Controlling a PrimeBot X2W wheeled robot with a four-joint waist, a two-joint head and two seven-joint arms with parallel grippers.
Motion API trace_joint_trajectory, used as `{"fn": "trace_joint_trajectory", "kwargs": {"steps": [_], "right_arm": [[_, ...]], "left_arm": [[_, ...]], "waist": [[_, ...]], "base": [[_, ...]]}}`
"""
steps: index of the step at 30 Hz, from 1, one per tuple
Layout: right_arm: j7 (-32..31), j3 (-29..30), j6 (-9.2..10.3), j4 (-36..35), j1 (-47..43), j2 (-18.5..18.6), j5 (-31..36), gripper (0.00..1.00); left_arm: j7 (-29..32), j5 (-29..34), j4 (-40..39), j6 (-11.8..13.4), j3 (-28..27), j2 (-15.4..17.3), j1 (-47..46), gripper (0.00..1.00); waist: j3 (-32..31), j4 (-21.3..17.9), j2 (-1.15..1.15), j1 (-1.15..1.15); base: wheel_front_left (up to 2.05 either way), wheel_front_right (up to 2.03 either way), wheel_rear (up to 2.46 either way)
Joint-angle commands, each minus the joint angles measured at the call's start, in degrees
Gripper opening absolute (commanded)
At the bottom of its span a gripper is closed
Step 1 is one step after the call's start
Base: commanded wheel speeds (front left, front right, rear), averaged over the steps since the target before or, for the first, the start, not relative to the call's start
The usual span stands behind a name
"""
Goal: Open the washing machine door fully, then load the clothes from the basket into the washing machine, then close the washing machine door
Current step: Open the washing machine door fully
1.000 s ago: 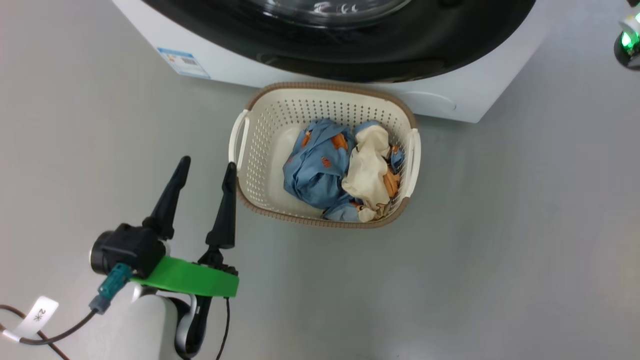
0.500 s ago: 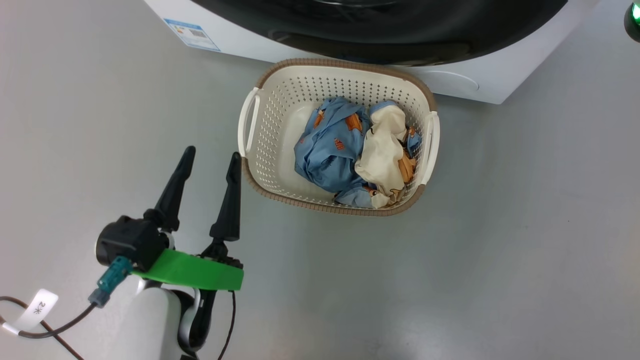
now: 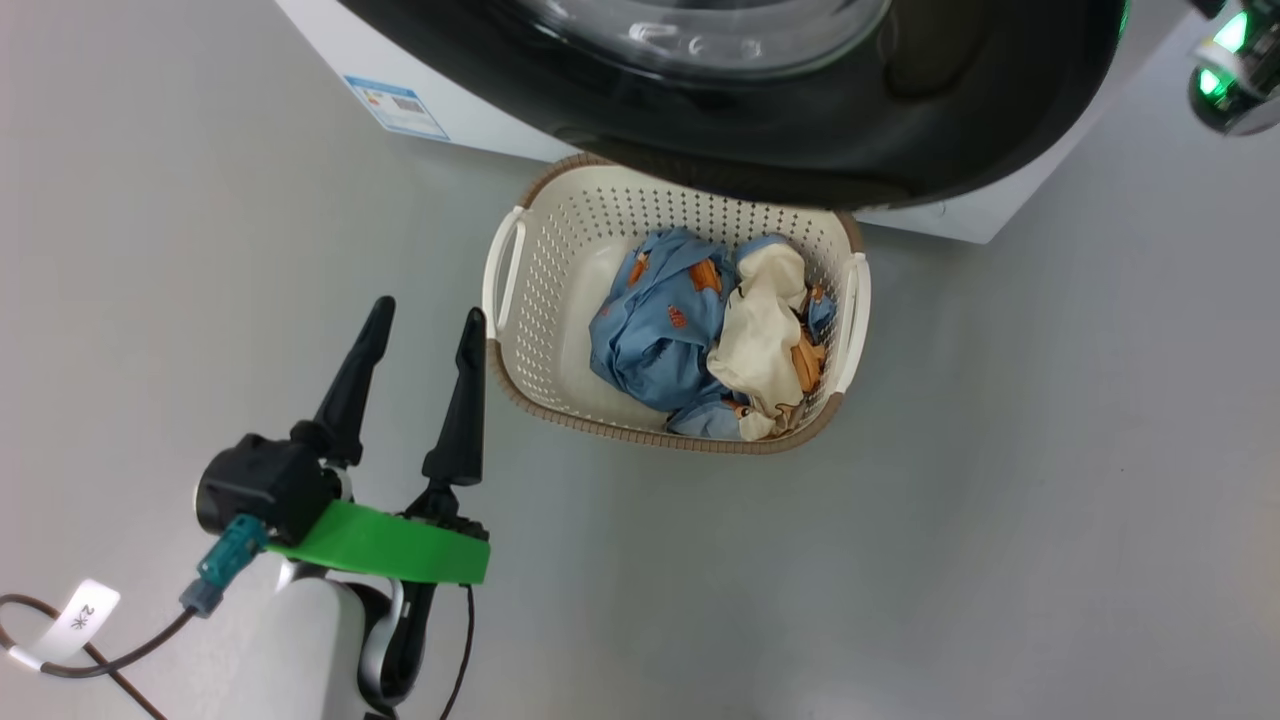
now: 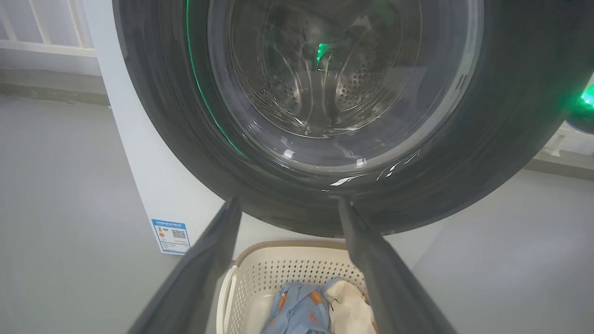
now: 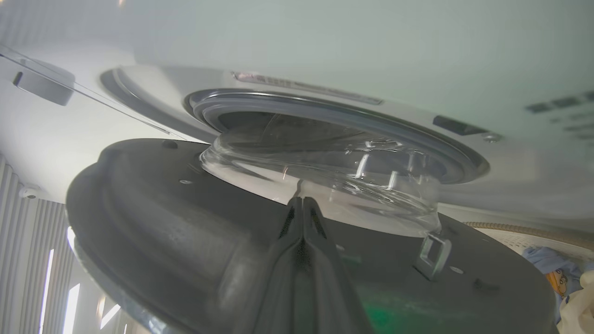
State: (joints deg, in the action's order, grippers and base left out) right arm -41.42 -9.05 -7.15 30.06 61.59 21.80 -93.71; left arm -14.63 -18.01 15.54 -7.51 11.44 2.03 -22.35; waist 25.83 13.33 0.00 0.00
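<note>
The washing machine door [image 3: 800,130] stands partly open, its black rim overhanging the far edge of the basket [image 3: 545,300]. Inside the basket lie the clothes, a light blue garment [image 3: 655,335] and a cream one [image 3: 760,340]. My left gripper [image 3: 428,312] is open and empty, just left of the basket. In the left wrist view its fingers [image 4: 209,260] frame the door [image 4: 487,153] and the basket [image 4: 278,273]. My right gripper [image 5: 301,200] is shut, its tips against the door's inner face [image 5: 162,222] below the bulging glass [image 5: 325,185].
The white washing machine [image 3: 330,50] with its blue label [image 3: 395,105] fills the top of the head view. A green-lit part of my right arm [image 3: 1225,60] shows at the top right. Grey floor [image 3: 1000,500] surrounds the basket. The grey seal [image 5: 334,111] rings the drum opening.
The head view has shifted. The door's black rim now covers the basket's far edge, where it stood clear of it before. My left gripper stays open beside the basket.
</note>
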Motion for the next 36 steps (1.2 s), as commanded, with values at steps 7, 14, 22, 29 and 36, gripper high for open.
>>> {"fn": "trace_joint_trajectory", "kwargs": {"steps": [7,14,22,29,36], "right_arm": [[-3.94,-2.5,-0.34,-2.09,-4.01,-2.64,0.26,0.0],[-6.45,-4.34,-0.34,-3.08,-7.37,-4.08,0.79,0.0],[-8.63,-5.86,-0.34,-4.45,-11.33,-5.61,0.87,0.0],[-11.15,-7.04,-0.34,-6.52,-15.53,-7.47,0.21,0.0],[-13.04,-7.98,-0.34,-8.06,-19.08,-9.2,-0.22,0.0]], "left_arm": [[-0.37,0.3,-0.8,0.32,-1.73,0.85,1.25,1.0],[-0.37,0.78,-0.7,0.28,-2.28,0.85,2.73,1.0],[-0.37,1.32,-0.43,0.25,-2.92,0.85,4.44,1.0],[-0.37,2.04,-0.13,0.18,-3.76,0.85,6.61,1.0],[-0.37,2.22,0.13,0.12,-3.83,0.85,8.5,1.0]], "waist": [[-2.77,-0.41,0.0,0.0],[-5.33,-0.94,0.0,0.0],[-8.35,-1.63,0.0,0.0],[-11.18,-2.19,0.0,0.0],[-13.67,-1.92,0.0,0.0]], "base": [[0.0,0.0,0.0],[0.0,0.0,0.0],[0.0,0.0,0.0],[0.0,0.0,0.0],[0.0,0.0,0.0]]}}
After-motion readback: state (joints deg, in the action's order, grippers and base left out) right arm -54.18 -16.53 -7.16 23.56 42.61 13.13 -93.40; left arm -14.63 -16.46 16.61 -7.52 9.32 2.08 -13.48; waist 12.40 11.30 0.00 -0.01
